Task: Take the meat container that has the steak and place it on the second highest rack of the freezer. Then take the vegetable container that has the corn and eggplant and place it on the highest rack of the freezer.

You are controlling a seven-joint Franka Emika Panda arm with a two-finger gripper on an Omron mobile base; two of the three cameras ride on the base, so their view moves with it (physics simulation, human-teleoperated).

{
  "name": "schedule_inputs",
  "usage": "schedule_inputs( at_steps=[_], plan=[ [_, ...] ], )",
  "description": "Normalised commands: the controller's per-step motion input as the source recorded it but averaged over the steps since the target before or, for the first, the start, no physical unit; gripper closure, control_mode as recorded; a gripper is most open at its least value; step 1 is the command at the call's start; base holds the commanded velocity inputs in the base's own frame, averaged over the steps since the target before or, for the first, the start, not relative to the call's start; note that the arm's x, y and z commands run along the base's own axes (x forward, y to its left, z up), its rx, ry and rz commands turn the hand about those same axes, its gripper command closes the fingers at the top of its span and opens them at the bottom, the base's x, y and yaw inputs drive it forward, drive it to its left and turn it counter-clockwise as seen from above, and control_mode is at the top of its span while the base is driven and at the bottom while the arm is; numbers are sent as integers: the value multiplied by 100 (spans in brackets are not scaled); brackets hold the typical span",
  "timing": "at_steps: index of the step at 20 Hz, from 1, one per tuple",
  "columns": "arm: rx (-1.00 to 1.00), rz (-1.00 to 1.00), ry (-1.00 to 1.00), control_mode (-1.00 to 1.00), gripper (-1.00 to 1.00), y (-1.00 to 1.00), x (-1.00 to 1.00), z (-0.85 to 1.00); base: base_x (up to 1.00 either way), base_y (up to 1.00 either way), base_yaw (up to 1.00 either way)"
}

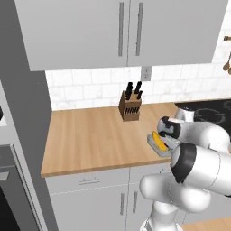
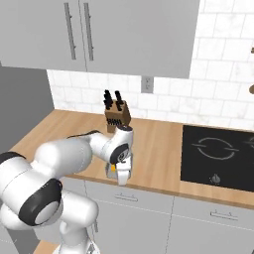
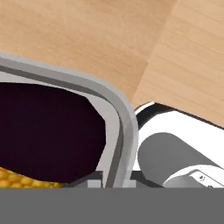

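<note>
My pincer [image 3: 113, 178] stands at the front edge of the light wooden countertop [image 1: 90, 140], lowered onto the vegetable container [image 1: 161, 145], a shallow grey rectangular tray with a raised rim. In the hand view my two dark finger tips sit on either side of the tray's grey rim, narrowed almost together, so the jaws are pinched on that wall.

Contents of the tray: the corn [image 1: 157, 140], a bright yellow elongated cob, lies across it in the left base view; in the hand view its kernelled yellow surface shows at the lower left, beneath a large, very dark purple rounded body [image 3: 48, 131] that takes up most of the tray's interior. In the right base view the tray is mostly hidden behind my hand, with a small yellow patch showing beside the fingers.

Surroundings: a brown wooden knife block [image 1: 131, 107] with black handles stands upright further back on the counter, near the white tiled wall and well apart from the tray. A black glass cooktop [image 2: 218, 158] is set into the counter to my right. Grey wall cabinets [image 1: 122, 31] with bar handles hang above.

No brand, label or legible writing can be made out on the tray or anything else.
</note>
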Motion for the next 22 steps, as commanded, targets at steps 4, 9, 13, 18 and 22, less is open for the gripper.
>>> schedule_inputs(
  at_steps=[4, 9, 13, 18, 22],
  plan=[
    [-5, 0, -18, -100, 100, 33, -79, 64, 0, 0, 0],
    [-4, 0, -31, -100, 100, 40, -82, 87, 0, 0, 0],
    [-2, 0, -27, -100, 100, 51, -76, 96, 0, 0, 0],
    [-3, 2, -18, -100, 100, 64, -76, 79, 0, 0, 0],
    [-8, 11, -10, 100, 100, 56, -75, 10, -25, 16, 6]
  ],
)
